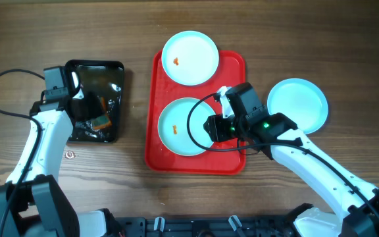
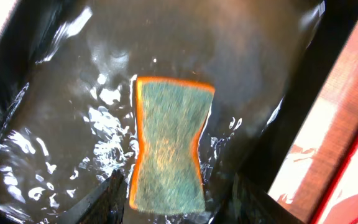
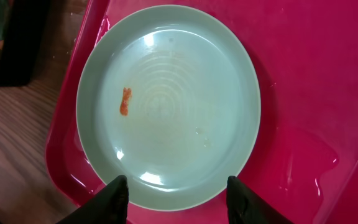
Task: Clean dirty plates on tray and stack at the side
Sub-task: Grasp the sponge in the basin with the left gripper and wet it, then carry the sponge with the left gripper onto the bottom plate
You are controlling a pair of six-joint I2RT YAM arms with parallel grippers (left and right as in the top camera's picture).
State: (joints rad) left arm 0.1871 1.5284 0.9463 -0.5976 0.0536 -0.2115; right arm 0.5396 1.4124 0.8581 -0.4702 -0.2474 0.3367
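Red rectangular plastic tray [image 1: 232, 158] with a raised rim lies mid-desk. Two round pale blue-white shallow plates sit on it: the near plate [image 1: 176, 126] lies flat inside, and the far plate [image 1: 189, 58] overlaps the tray's far edge. Each carries a small orange-red speck [image 3: 125, 101]. A third plate [image 1: 297, 105], apparently clean, rests on the wooden desk [image 1: 275, 33] near the tray's right side.

The right gripper [image 3: 178, 199] hovers over the near plate, its fingers [image 3: 118, 196] about half open and holding nothing. The left gripper [image 2: 173, 202] hangs over a small black rectangular tray [image 1: 114, 69] of water, fingers open on either side of a green sponge with orange edging [image 2: 169, 143]. They do not touch it.

The plates look rigid, smooth and wet, so they are probably slippery and breakable if dropped. Lying flat, they offer only the rim, so one finger would likely need to slide under the edge and pinch there. The sponge looks soft and should squash when gripped across its narrow waist.
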